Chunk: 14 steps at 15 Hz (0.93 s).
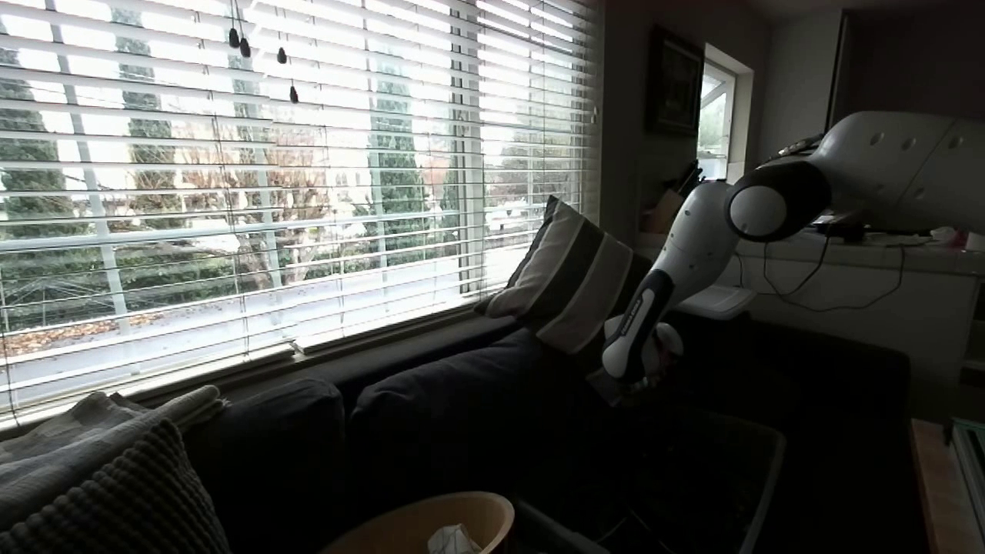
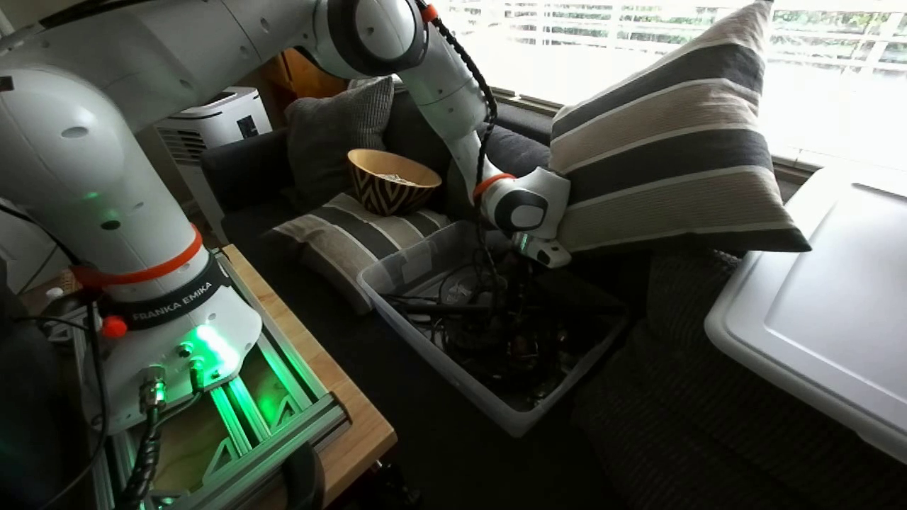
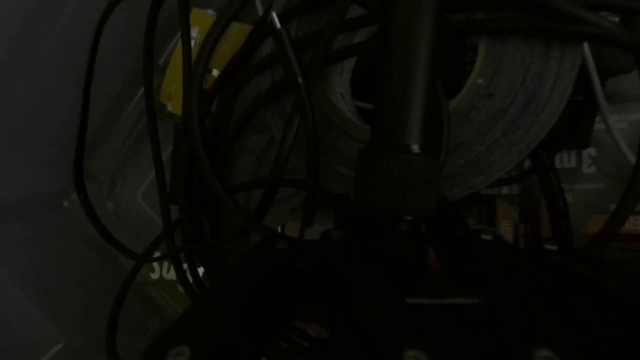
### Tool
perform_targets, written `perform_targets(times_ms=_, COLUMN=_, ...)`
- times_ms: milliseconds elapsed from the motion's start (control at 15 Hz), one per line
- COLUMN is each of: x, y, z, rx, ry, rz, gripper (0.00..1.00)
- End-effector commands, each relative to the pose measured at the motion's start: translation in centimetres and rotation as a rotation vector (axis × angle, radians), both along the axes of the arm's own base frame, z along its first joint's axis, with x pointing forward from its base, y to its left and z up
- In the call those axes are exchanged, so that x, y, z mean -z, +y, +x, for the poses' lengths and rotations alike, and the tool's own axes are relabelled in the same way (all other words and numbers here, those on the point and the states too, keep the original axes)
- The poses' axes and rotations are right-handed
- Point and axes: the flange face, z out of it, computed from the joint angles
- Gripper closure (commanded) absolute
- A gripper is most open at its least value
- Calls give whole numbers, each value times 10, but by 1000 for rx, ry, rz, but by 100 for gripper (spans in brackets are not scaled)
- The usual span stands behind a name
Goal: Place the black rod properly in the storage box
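The black rod (image 3: 407, 95) is crossing over a roll of tape (image 3: 515, 105) inside the storage box (image 2: 521, 419), one end vanishing into shadow at the gripper (image 2: 523, 294). It's too dark there; I can't tell whether the jaws are standing apart or clamping it. The gripper is hanging low, probably for settling the rod among the cables (image 3: 156, 160); the white lid (image 2: 836, 297) is lying aside, presumably leaving the box open.

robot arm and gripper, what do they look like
The arm has rounded white segments with black joint trim. Orange bands circle it near both ends; a black ribbed cable runs along its outside. A black collar reads FRANKA EMIKA, with a green light below. In the wrist view the gripper looks black, details lost in shadow.
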Motion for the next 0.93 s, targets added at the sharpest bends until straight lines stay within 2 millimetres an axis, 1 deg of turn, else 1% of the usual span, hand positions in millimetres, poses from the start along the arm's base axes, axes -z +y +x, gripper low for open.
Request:
perform_targets(times_ms=0, x=3, y=1, z=-1, rx=18, ry=13, rz=28, gripper=88)
perform_targets(times_ms=600, x=-22, y=15, z=-21, rx=141, ry=48, rz=123, gripper=88)
perform_targets(times_ms=733, x=-25, y=13, z=-21, rx=174, ry=56, rz=147, gripper=88)
perform_targets(times_ms=867, x=-25, y=5, z=-21, rx=223, ry=69, rz=164, gripper=88)
